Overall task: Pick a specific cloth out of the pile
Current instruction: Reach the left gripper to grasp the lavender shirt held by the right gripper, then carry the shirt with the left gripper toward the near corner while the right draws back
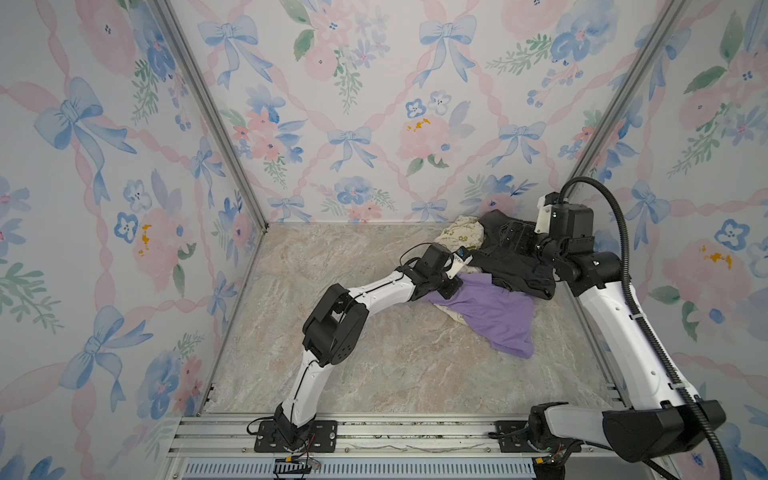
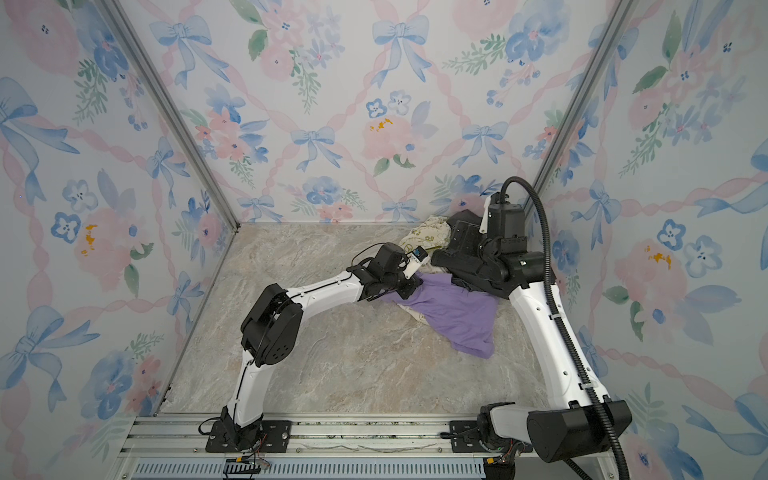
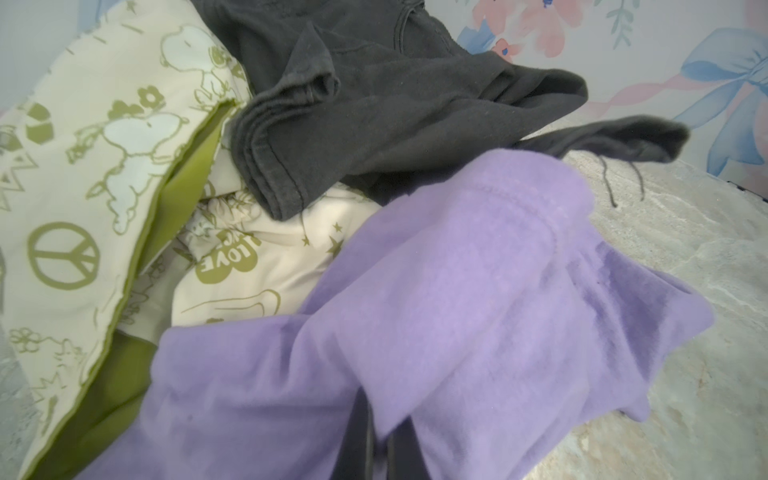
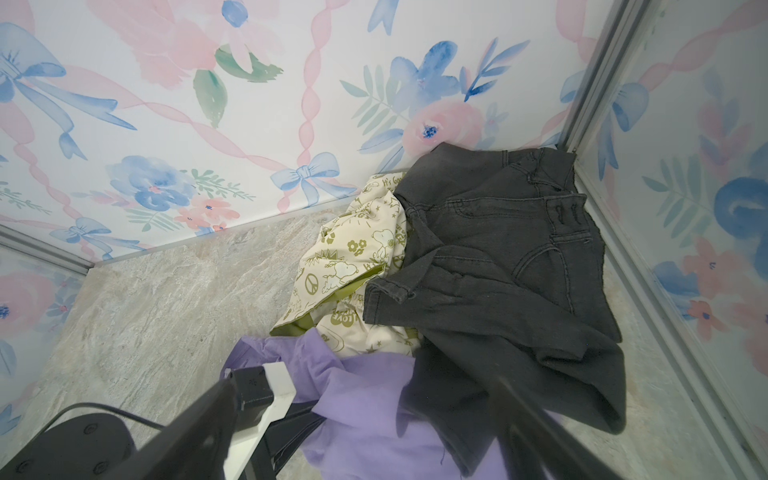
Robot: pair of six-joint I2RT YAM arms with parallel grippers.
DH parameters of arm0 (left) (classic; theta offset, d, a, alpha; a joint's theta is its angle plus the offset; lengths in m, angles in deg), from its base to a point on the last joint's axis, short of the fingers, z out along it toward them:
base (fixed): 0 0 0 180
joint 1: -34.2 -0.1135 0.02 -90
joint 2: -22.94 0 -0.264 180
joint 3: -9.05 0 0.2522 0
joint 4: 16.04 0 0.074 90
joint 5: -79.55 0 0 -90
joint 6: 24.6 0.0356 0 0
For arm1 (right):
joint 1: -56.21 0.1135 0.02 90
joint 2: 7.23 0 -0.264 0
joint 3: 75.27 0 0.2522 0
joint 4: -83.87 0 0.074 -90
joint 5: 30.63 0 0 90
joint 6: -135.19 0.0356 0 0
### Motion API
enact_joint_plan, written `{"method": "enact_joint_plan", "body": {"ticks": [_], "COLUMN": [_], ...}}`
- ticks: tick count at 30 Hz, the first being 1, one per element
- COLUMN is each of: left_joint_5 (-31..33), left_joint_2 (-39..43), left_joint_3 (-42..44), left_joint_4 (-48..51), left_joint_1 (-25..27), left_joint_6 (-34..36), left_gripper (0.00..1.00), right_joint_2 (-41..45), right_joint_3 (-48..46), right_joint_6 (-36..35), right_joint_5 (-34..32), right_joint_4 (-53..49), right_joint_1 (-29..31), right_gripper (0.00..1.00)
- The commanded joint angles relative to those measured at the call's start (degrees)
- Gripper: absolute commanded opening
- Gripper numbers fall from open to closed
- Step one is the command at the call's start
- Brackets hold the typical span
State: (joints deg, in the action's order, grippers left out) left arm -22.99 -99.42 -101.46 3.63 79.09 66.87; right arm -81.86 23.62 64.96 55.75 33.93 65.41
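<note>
The lavender cloth (image 1: 494,316) (image 2: 461,316) lies spread on the marble floor at the near edge of the pile, its upper edge tucked under the dark grey garment (image 1: 515,274). My left gripper (image 1: 451,289) (image 3: 380,440) is shut on a fold of the cloth (image 3: 457,291) at its left end. The pile's cream cloth (image 1: 461,235) (image 4: 353,257) with green peace-sign print lies behind, partly under the dark garment (image 4: 498,257). My right gripper (image 1: 513,239) (image 4: 370,415) hangs open above the dark garment and the cloth (image 4: 361,399), holding nothing.
The pile sits in the back right corner, against the floral back wall (image 1: 374,124) and the right wall's aluminium post (image 4: 648,266). Bare marble floor (image 1: 332,257) stretches left and forward of it. An aluminium rail (image 1: 395,432) carries both arm bases at the front.
</note>
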Motion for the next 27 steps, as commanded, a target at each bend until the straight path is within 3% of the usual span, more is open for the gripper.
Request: {"method": "enact_joint_plan", "body": {"ticks": [1, 15, 27], "left_joint_5": [-1.44, 1.21, 10.44], "left_joint_2": [5.36, 12.15, 18.58], "left_joint_3": [-3.80, -10.61, -9.52], "left_joint_4": [-0.94, -1.21, -4.01], "left_joint_1": [0.29, 0.29, 0.21], "left_joint_6": [1.48, 3.79, 7.77], "left_gripper": [0.02, 0.00, 0.00], "right_joint_2": [0.34, 3.67, 4.93], "right_joint_3": [-1.24, -4.92, -6.88], "right_joint_6": [1.26, 2.64, 3.72], "right_joint_5": [-0.18, -2.27, -1.29], "right_joint_4": [0.23, 0.39, 1.66], "right_joint_1": [-0.66, -1.36, -1.47], "right_gripper": [0.97, 0.97, 0.97]}}
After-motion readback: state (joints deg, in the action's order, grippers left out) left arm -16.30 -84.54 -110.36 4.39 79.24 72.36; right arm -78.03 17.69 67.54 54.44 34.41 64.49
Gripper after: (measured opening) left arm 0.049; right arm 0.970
